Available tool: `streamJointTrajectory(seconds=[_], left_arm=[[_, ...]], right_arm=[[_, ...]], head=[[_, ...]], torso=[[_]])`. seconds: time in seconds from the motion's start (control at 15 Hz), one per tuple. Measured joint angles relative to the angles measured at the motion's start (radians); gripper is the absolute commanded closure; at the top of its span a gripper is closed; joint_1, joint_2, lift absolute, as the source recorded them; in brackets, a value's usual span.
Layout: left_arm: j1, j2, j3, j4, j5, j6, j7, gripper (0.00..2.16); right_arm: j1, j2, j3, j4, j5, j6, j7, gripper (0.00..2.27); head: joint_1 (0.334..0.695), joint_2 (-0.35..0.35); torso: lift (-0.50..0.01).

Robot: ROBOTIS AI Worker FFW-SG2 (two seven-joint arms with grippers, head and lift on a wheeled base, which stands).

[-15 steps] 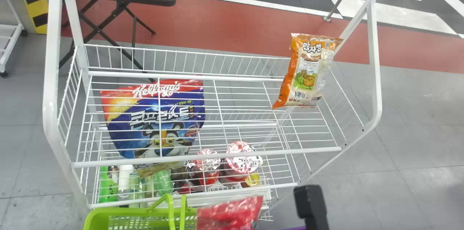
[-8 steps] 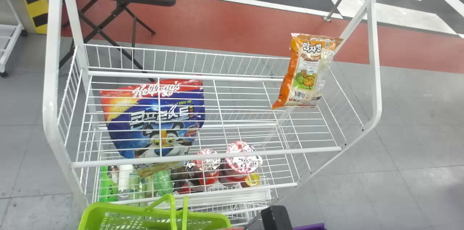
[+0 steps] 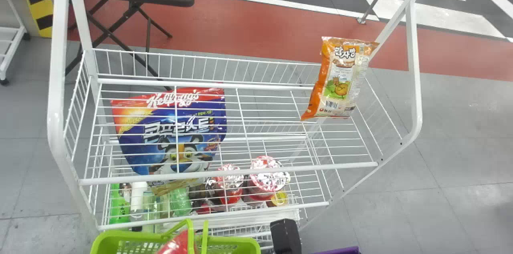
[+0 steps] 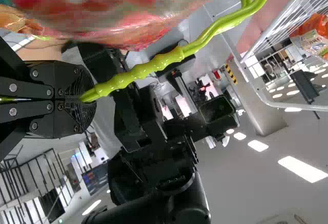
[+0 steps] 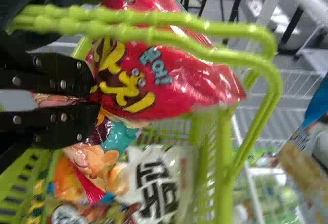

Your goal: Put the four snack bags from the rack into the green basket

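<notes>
Okay, key relation: red bag sits right over the green basket, crossed by the basket's handle, so handle vs bag is what matters. Right gripper is clamped on one edge of the red bag; the bulk juts out past the fingertips, long axis slanting across the basket's opening, not hanging straight down into it. In the head view the bag is to the left of the right arm, on the basket side. Right arm is the nearer one, clearly. Left gripper is closed around the handle, at the basket.

Inside the basket, below the red bag: a white bag and an orange bag, maybe more, can't count. Up on the rack beyond the basket: cereal bag and an orange-and-white bag.

Likely the drop step, well along. Next move probably needs the bag lowered clear of the handle before letting go; the far end could snag there or flop over the basket's rim.
</notes>
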Motion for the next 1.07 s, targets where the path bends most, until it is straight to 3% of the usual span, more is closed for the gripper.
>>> streamJointTrajectory(seconds=[0.6, 0.87, 1.07], left_arm=[[0.005, -0.002, -0.013, 0.000, -0.009, -0.002, 0.011, 2.03], [0.005, -0.002, -0.015, 0.000, -0.009, -0.001, 0.011, 2.03], [-0.007, 0.000, -0.020, 0.014, -0.009, -0.003, 0.004, 2.03]], right_arm=[[-0.007, 0.000, -0.181, 0.012, 0.031, -0.129, 0.021, 0.06], [-0.043, 0.007, -0.186, 0.003, 0.140, -0.510, -0.030, 0.06], [-0.152, 0.013, -0.174, 0.052, 0.210, -0.742, -0.098, 0.07]], head=[[0.695, -0.350], [0.695, -0.350], [0.695, -0.350]], torso=[[-0.007], [-0.007], [-0.007]])
